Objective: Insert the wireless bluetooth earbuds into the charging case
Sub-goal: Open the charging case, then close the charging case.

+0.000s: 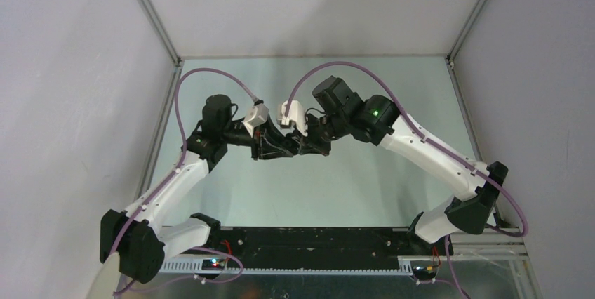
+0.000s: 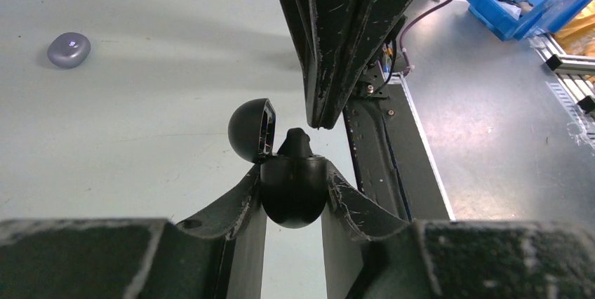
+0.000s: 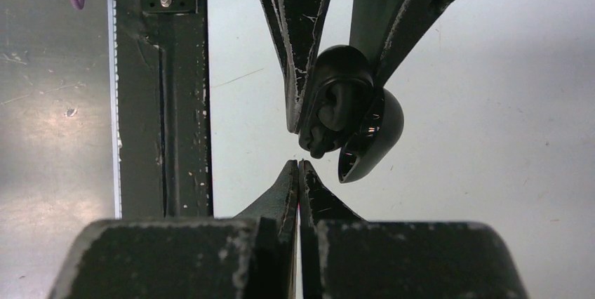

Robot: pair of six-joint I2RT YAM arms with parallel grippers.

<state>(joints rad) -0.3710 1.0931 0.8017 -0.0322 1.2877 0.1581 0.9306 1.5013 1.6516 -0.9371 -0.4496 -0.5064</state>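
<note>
Left gripper [image 2: 293, 173] pinches the open black charging case [image 2: 293, 208] between its fingers, steadying it, I judge, so my right gripper [image 3: 299, 167], fingers pressed together, can seat the black earbud [image 2: 295, 143] protruding just off its tips.

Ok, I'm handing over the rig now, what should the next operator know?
Left claw: shut on the black case, lid open.
Right claw: shut, empty, tips just short of the black earbud.
Done: that earbud is in the case but stands proud.
Left: press it home, close the lid; other black bud is in the case.
A small lilac oval object lies on the table.
</note>
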